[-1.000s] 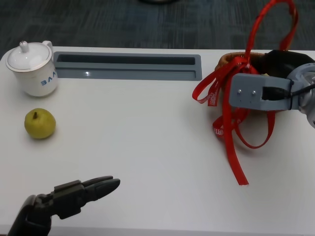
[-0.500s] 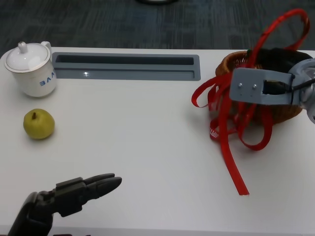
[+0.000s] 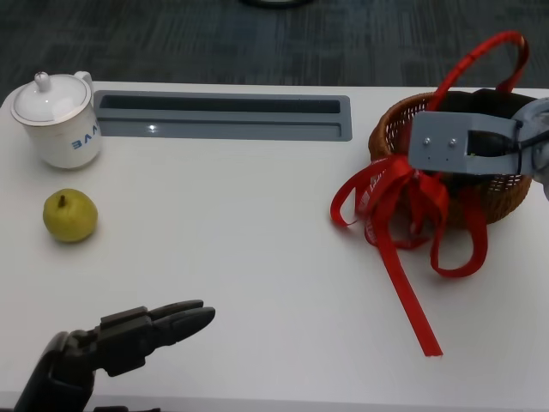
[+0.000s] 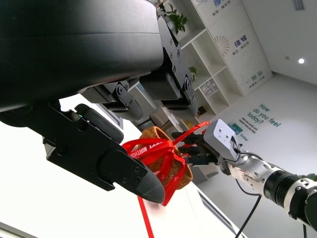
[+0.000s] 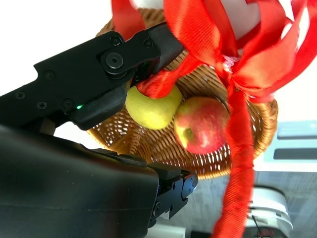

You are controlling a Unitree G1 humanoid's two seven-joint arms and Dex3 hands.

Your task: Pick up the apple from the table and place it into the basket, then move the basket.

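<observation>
Right hand (image 5: 148,64) releases the red ribbon handle (image 3: 480,60) of the wicker basket (image 3: 390,129) at the tabletop's (image 3: 257,223) far right corner. Inside lie the red apple (image 5: 200,124) and a yellow fruit (image 5: 151,106), touching. Left hand (image 3: 137,335) hovers empty at the near edge, fingers spread apart.
</observation>
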